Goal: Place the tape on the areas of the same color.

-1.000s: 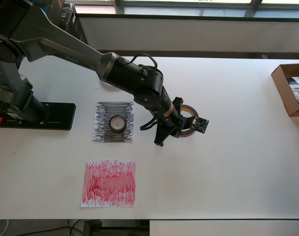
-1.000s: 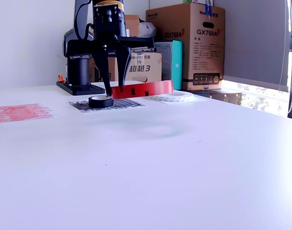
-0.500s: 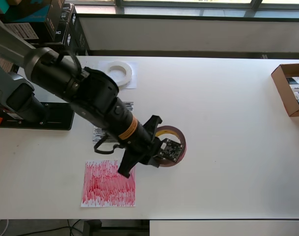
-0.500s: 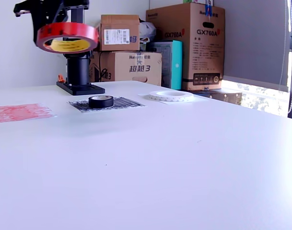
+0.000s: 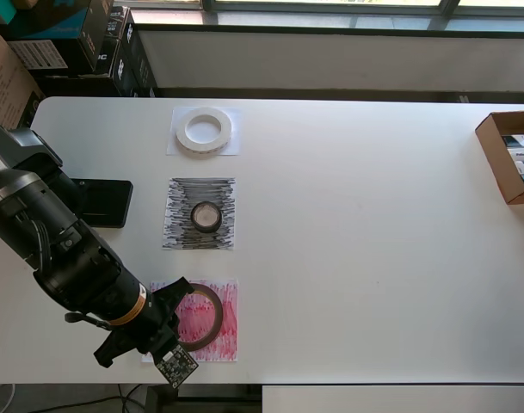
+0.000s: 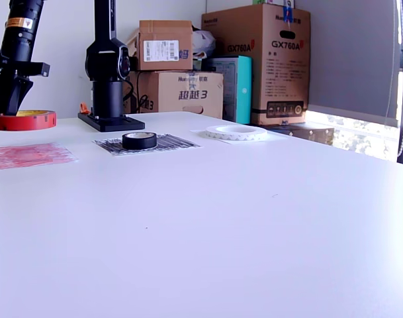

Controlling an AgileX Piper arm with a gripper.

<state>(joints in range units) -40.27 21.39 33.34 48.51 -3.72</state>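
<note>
White rectangular worktop [image 5: 373, 241], holding 3 square paper sheets in a column toward its left end in the overhead view. Item 1: plain white paper sheet [image 5: 231, 146], nearest the far edge by the window, carrying the large translucent white tape roll [image 5: 204, 131] lying flat on it; the same roll shows in the exterior view [image 6: 235, 133]. Item 2: paper sheet scribbled with black strokes [image 5: 177, 215], midway down the column, with the small black tape roll [image 5: 206, 216] lying flat at its centre; in the exterior view the roll [image 6: 139, 140] sits on the sheet [image 6: 175, 142]. Item 3: paper sheet scribbled with red strokes [image 5: 227, 318], nearest the near edge of the worktop, also seen at the exterior view's left [image 6: 29, 155]. Item 4: mid-sized dark red tape roll with yellowish core [image 5: 200, 317], held level over the red-scribbled sheet; the exterior view shows it [image 6: 24, 120] raised clear above the sheet, not touching it. Item 5: black robot arm with gripper [image 5: 171, 327], reaching from the middle of the worktop's left edge; the gripper is clamped on the rim of the dark red roll, 1 finger inside the ring and 1 outside as far as the overhead view shows. Item 6: black arm base plate [image 5: 102, 202], near the left edge. Item 7: open brown cardboard box [image 5: 502, 159], at the right edge. Item 8: stacked brown cardboard cartons [image 6: 254, 59], beyond the worktop in the exterior view.
</note>
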